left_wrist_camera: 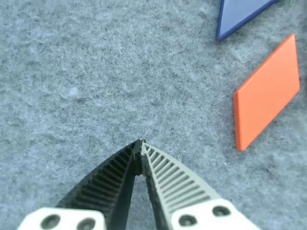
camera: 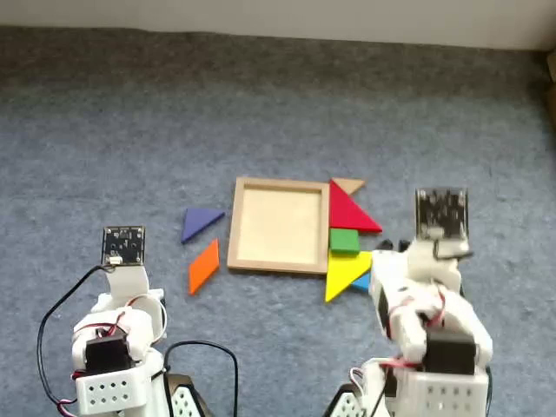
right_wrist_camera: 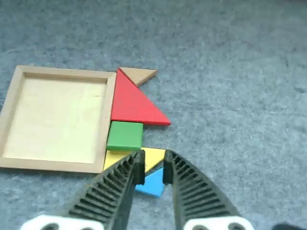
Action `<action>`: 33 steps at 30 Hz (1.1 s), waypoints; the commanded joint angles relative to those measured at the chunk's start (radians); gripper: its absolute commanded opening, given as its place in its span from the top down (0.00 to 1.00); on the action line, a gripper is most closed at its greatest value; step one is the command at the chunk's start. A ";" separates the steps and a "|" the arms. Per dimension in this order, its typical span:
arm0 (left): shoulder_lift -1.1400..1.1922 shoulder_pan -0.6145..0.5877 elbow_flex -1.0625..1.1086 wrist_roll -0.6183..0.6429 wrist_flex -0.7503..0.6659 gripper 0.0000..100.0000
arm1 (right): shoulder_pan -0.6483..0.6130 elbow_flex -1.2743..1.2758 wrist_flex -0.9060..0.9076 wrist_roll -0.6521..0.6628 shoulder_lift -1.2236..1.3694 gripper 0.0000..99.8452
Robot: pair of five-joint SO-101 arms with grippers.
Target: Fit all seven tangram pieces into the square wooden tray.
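Note:
The square wooden tray (camera: 278, 226) lies on the carpet with nothing in it; it also appears as the tray (right_wrist_camera: 56, 117) in the right wrist view. Along its right side sit a tan triangle (camera: 349, 184), a red triangle (camera: 349, 210), a green square (camera: 344, 241), a yellow triangle (camera: 346, 271) and a light blue piece (camera: 362, 281). To the tray's left lie a dark blue triangle (camera: 201, 221) and an orange parallelogram (camera: 204, 265). My right gripper (right_wrist_camera: 152, 162) hangs slightly open over the yellow triangle (right_wrist_camera: 152, 155) and the light blue piece (right_wrist_camera: 151, 184). My left gripper (left_wrist_camera: 140, 144) is shut over bare carpet, short of the orange parallelogram (left_wrist_camera: 266, 93).
Grey-blue carpet (camera: 130, 130) covers the whole table, with open room behind and to the left of the tray. Black cables (camera: 204, 352) run between the two arm bases at the front edge.

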 commanded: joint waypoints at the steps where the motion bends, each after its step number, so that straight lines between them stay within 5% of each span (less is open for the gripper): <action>1: -0.027 -0.007 0.019 -0.003 0.005 0.99 | -0.054 -0.177 0.005 -0.060 0.305 0.81; 5: -0.027 -0.007 0.019 -0.003 0.005 0.99 | -0.087 -0.312 0.005 -0.058 0.550 0.72; 14: -0.027 -0.007 0.019 -0.003 0.005 0.99 | -0.206 -0.610 0.004 -0.054 0.984 0.71; 18: -0.027 -0.007 0.019 -0.003 0.005 0.99 | -0.251 -0.730 0.004 0.046 1.162 0.71; 33: -0.027 -0.007 0.019 -0.003 0.005 0.99 | -0.228 -1.081 0.004 0.146 1.664 0.71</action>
